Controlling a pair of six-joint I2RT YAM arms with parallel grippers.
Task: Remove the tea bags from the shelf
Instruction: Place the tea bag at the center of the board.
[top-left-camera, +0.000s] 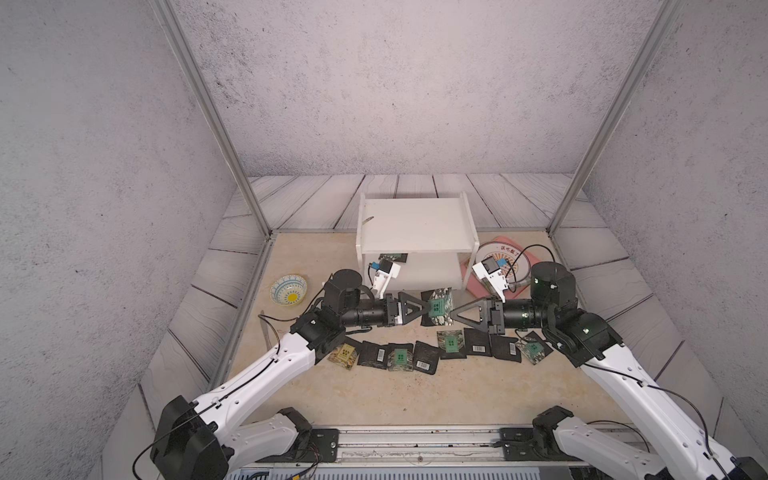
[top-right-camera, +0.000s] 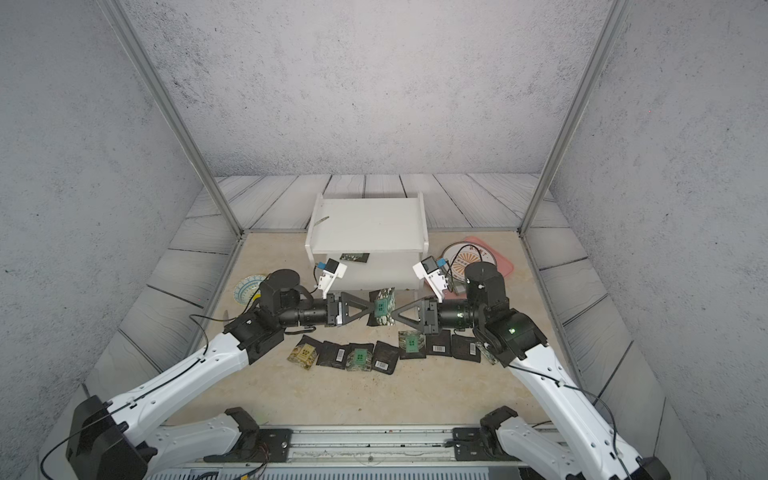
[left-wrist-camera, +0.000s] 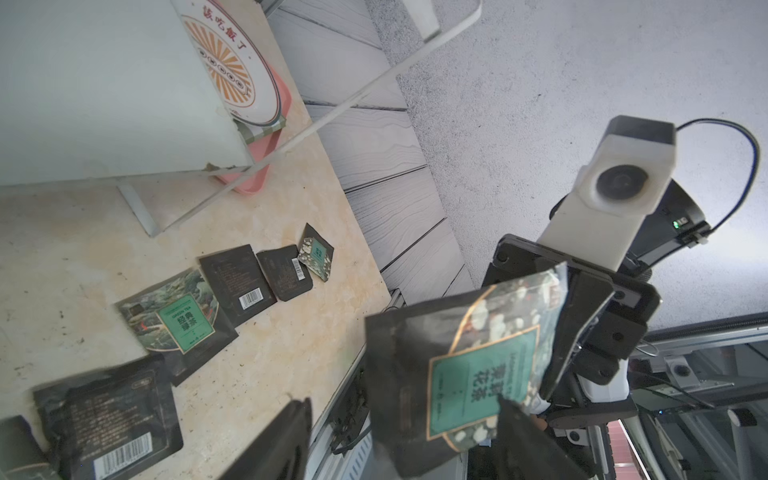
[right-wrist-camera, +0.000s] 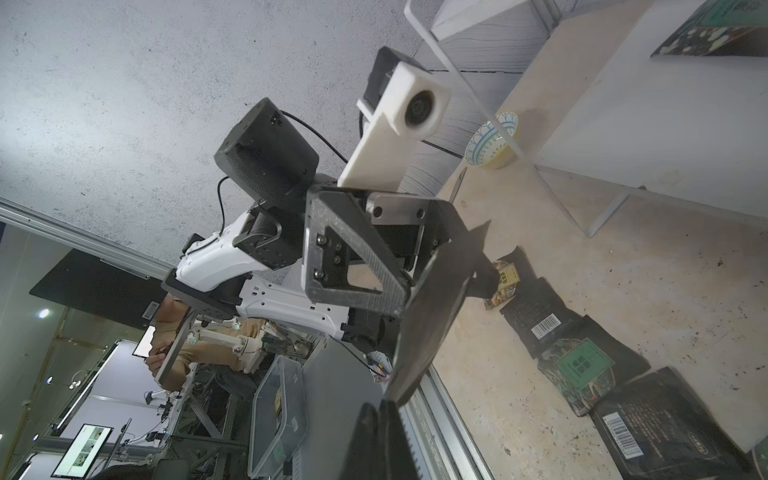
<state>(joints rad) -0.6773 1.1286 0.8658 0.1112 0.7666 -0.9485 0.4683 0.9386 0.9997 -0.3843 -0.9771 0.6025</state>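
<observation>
Sachet (top-left-camera: 437, 306) clamped in closed right pincer (top-left-camera: 453, 312); left pincer (top-left-camera: 428, 308) open around it.

Dark tea bags (top-left-camera: 399, 356) with green labels or white barcodes, white shelf (top-left-camera: 415, 224), pink tray (top-left-camera: 521, 247), blue-patterned bowl (top-left-camera: 288, 289).

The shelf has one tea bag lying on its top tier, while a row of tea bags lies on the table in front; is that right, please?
Not quite: the tea bag lies on the lower tier of the shelf, just under the top board's front edge, as both top views show. The row of tea bags does lie on the table in front.
</observation>
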